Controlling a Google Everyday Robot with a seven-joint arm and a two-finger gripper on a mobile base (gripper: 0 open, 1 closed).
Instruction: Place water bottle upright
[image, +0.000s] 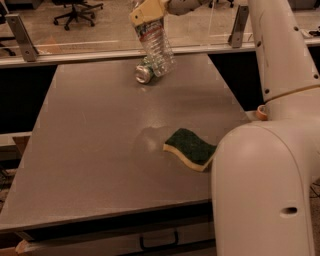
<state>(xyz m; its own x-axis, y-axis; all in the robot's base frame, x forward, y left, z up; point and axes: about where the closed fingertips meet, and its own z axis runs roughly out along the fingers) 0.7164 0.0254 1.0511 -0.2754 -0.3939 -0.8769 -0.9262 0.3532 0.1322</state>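
Observation:
The water bottle is clear ribbed plastic with a white-and-red label band near its neck. It hangs neck-up and slightly tilted over the far part of the grey table, its base just above the surface. My gripper is at the top of the view, shut on the bottle's neck. The bottle's cap is hidden in the gripper.
A crushed green can lies on its side right behind the bottle's base. A green and yellow sponge lies at the table's right front. My white arm fills the right side. A rail runs along the far edge.

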